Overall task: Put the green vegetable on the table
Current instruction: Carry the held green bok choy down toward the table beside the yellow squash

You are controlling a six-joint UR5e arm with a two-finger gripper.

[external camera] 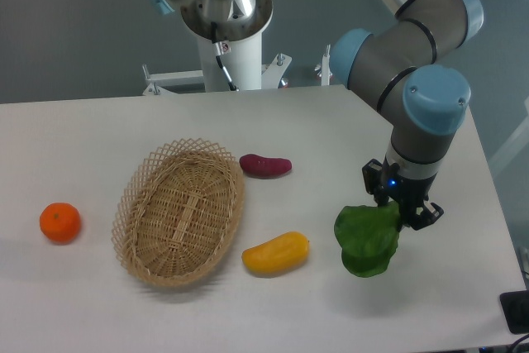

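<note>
The green vegetable (367, 240) is a crinkled dark green leafy toy at the right front of the white table (99, 130). My gripper (402, 214) hangs straight down over its upper right edge, and its fingers look closed on the leaf. The vegetable's lower part is well clear of the tabletop. Its pale stem end is hidden.
A yellow pepper-like item (276, 253) lies just left of the vegetable. A purple-red sweet potato (265, 165) lies behind it. An oval wicker basket (179, 211) sits left of centre, with an orange (59, 222) at the far left. The table's right edge is close to the gripper.
</note>
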